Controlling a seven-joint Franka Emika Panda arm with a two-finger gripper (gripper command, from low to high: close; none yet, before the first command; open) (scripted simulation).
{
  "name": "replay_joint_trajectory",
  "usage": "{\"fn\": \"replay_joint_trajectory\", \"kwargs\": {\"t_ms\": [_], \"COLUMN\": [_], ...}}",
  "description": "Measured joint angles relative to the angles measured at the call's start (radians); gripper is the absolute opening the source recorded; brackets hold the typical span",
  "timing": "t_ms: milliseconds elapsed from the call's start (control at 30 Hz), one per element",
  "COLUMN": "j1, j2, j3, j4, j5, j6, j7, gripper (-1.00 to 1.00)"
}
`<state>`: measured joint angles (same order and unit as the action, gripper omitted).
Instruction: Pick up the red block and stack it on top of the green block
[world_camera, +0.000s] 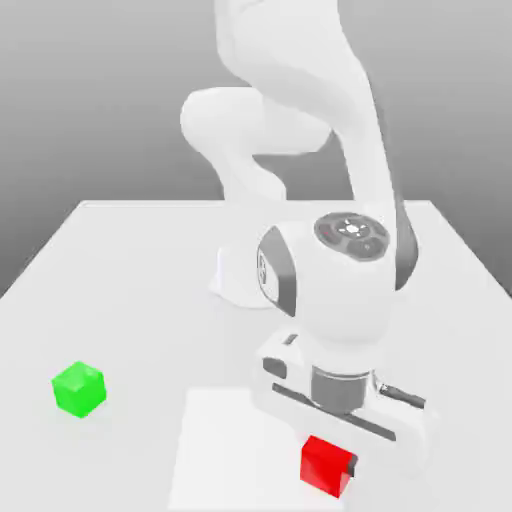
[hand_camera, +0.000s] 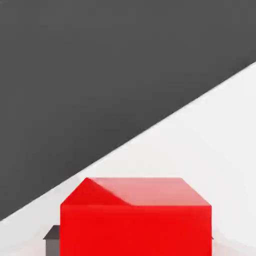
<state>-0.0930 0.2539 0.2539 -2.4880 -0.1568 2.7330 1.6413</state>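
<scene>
Arm is low over the near part of the white table (world_camera: 120, 260), gripper (world_camera: 338, 462) down at the red block (world_camera: 325, 465) — the block sits right under the hand, and the hand view has it (hand_camera: 135, 220) close up with a dark finger (hand_camera: 52, 237) just beside one face. Looks narrowed around the block, but whether it actually pinches I cannot tell. Green block (world_camera: 79, 389) stands well apart, toward the exterior view's left, untouched. Risks, as a guess: a shallow or off-centre grip lets the block slip or twist on lift — and a crooked hold would land it skewed on the green block, tipping off or knocking it.
</scene>
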Motion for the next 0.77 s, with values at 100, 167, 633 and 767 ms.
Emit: {"fn": "replay_joint_trajectory", "kwargs": {"t_ms": [100, 167, 633, 767], "j1": [-0.051, -0.101, -0.532, -0.534], "j2": [-0.075, -0.111, -0.153, -0.121], "j3": [-0.046, -0.101, -0.306, -0.303], "j4": [-0.035, -0.064, -0.218, -0.217], "j5": [0.041, 0.055, 0.172, 0.178], "j6": [-0.043, -0.051, 0.076, 0.106], "j7": [0.007, 0.035, 0.178, 0.174], "gripper": [-1.0, -1.0, -1.0, 1.0]}}
